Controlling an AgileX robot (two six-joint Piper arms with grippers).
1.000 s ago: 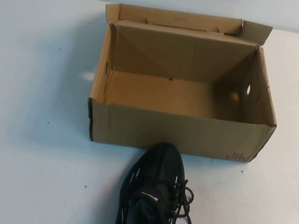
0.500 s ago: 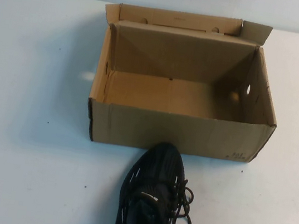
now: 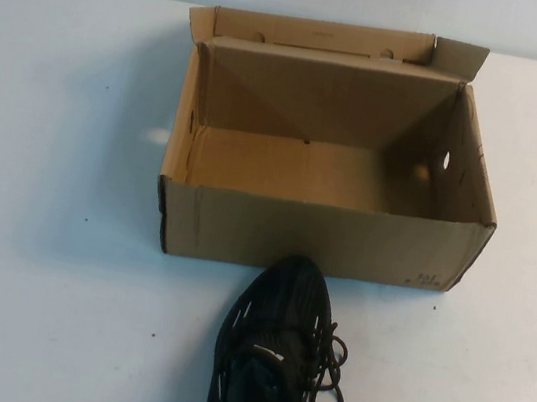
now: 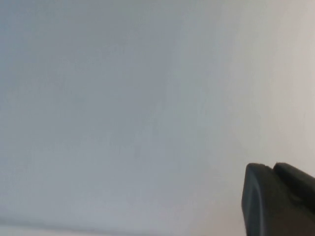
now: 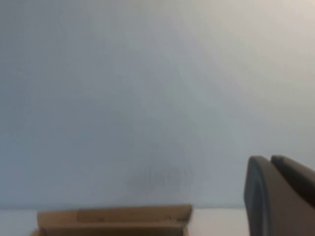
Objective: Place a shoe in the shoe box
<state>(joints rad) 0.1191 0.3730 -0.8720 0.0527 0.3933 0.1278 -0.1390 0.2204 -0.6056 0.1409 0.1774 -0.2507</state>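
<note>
The black knit shoe (image 3: 271,353) lies on the white table in the high view, its toe touching the middle of the front wall of the shoe box (image 3: 324,238); its heel runs off the near edge of the view. The brown cardboard box stands open and empty, its lid flap upright at the back. Neither arm shows in the high view. My left gripper (image 4: 273,167) shows only in its wrist view, fingers pressed together, facing a blank pale wall. My right gripper (image 5: 269,158) is also shut and empty, with the box top (image 5: 113,219) seen far off.
White table (image 3: 42,228) spreads on both sides of the box. The shoe's loose laces (image 3: 328,377) trail to its right. A pale wall runs along the table's far edge.
</note>
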